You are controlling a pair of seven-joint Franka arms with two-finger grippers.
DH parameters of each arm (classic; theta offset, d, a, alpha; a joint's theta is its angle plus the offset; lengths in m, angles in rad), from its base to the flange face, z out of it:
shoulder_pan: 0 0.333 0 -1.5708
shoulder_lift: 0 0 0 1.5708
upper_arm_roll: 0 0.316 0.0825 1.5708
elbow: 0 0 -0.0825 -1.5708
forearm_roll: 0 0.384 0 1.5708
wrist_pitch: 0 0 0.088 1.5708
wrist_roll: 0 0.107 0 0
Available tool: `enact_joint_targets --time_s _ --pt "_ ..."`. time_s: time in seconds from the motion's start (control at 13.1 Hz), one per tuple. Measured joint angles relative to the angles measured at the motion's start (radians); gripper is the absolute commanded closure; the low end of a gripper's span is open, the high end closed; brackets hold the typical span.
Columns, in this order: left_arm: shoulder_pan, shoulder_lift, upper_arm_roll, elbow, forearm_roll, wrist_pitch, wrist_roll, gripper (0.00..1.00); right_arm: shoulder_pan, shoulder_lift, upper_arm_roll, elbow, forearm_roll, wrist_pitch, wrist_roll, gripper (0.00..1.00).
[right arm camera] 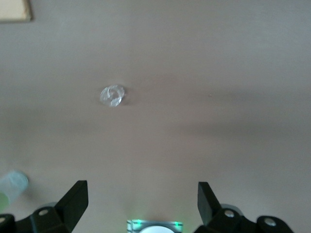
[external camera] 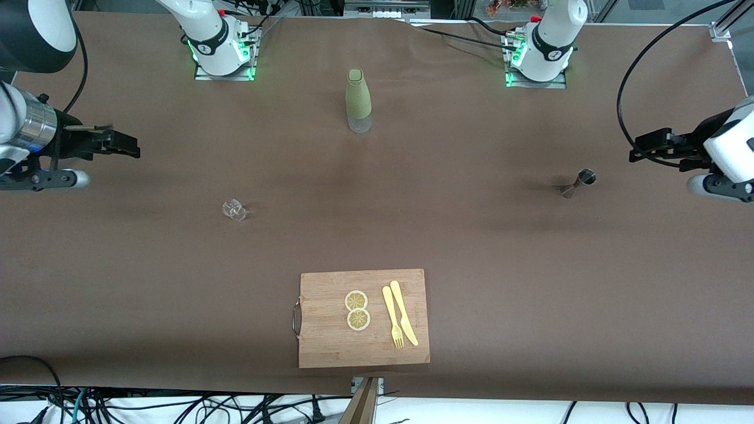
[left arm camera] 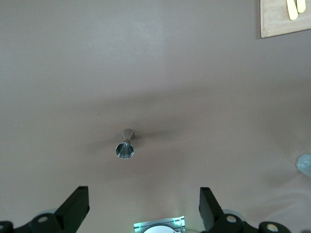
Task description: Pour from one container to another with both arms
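Both arms wait high over the table ends, the left gripper (left arm camera: 141, 208) spread wide above the metal jigger (external camera: 578, 182), the right gripper (right arm camera: 141, 206) spread wide above the small glass (external camera: 234, 209). The green bottle (external camera: 358, 100) stands between the bases; the cutting board (external camera: 363, 318) lies nearest the camera.

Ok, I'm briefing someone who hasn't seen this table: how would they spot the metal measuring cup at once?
Start at the wooden cutting board on the table edge nearest the front camera, then look toward the left arm's end of the table. There the steel jigger stands alone on the brown cloth, below the open left gripper. It is the only metal, hourglass-shaped piece; the small glass is clear, the bottle green.
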Motion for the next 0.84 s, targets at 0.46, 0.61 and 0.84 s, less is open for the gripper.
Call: enact_joint_targets --time_s 0.46,0.61,0.84 --pt "-0.003 -0.008 -0.005 -0.006 0.001 0.008 -0.154 0.00 0.005 -0.071 -0.029 -0.057 -0.001 0.130 0.071 0.00" --pt "-0.006 -0.011 -0.007 -0.005 0.001 0.014 -0.160 0.00 0.009 -0.083 -0.029 -0.065 -0.001 0.148 0.071 0.00" --pt "-0.030 -0.020 -0.012 -0.005 0.001 0.027 -0.167 0.00 -0.020 -0.104 -0.009 -0.071 -0.001 0.148 0.066 0.00"
